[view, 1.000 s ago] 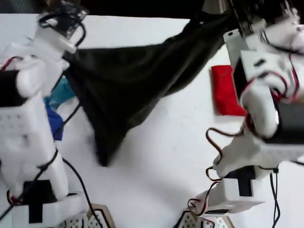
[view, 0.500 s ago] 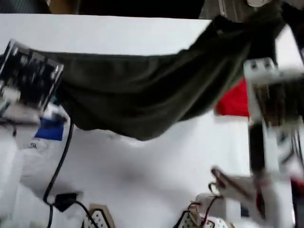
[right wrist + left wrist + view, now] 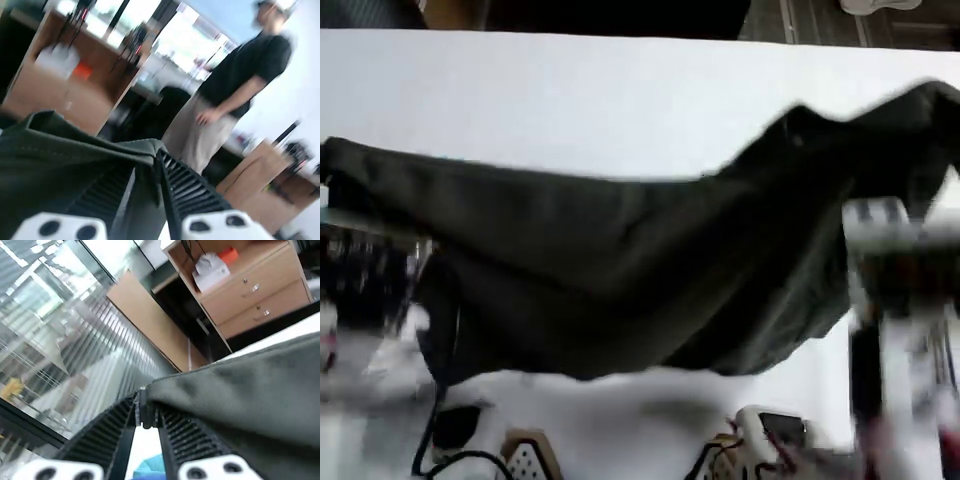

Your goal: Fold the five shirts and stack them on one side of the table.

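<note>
A dark green shirt (image 3: 620, 270) hangs stretched across the table, lifted high toward the camera and covering most of the near half. My left gripper (image 3: 148, 412) is shut on one edge of the dark green shirt (image 3: 240, 390), its ribbed fingers (image 3: 112, 427) clamped on the fabric. My right gripper (image 3: 150, 172) is shut on the other end of the dark green shirt (image 3: 55, 150), the cloth bunched between its fingers. In the high view the arm on the right (image 3: 905, 300) stands under the raised cloth at the right edge.
The white table (image 3: 600, 100) lies bare at the back. Cables and arm bases (image 3: 520, 455) sit along the near edge. Through the wrist views, wooden drawers (image 3: 250, 295) and a standing person (image 3: 225, 105) are far off in the room.
Both arms have raised the dark green shirt and pulled it wide. It now spans the table and hides the red and blue shirts seen earlier at the sides.
</note>
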You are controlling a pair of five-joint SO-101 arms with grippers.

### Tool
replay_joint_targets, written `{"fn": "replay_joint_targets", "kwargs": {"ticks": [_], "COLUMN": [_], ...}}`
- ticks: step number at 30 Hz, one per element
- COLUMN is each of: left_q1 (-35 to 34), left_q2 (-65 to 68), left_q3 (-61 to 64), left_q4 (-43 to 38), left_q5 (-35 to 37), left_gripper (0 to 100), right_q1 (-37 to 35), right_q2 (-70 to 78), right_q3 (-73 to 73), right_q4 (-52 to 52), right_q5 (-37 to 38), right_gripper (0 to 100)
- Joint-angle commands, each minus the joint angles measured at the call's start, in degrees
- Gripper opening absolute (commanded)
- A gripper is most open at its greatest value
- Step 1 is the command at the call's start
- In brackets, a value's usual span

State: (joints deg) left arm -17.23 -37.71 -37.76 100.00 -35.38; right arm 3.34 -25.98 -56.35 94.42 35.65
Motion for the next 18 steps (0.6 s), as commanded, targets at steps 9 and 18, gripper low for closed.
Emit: {"fn": "replay_joint_targets", "kwargs": {"ticks": [9,18], "left_q1": [1.49,3.52], "left_q2": [22.15,37.01], "left_q3": [14.11,10.51], "left_q4": [-12.57,-8.44], "left_q5": [0.44,0.00], "left_gripper": [2,2], "right_q1": [0.22,-5.58], "right_q2": [15.87,28.62], "right_q3": [28.22,26.90], "right_q4": [-16.57,-14.90], "right_q5": [-0.26,-5.89], "right_gripper": [2.1,2.1]}}
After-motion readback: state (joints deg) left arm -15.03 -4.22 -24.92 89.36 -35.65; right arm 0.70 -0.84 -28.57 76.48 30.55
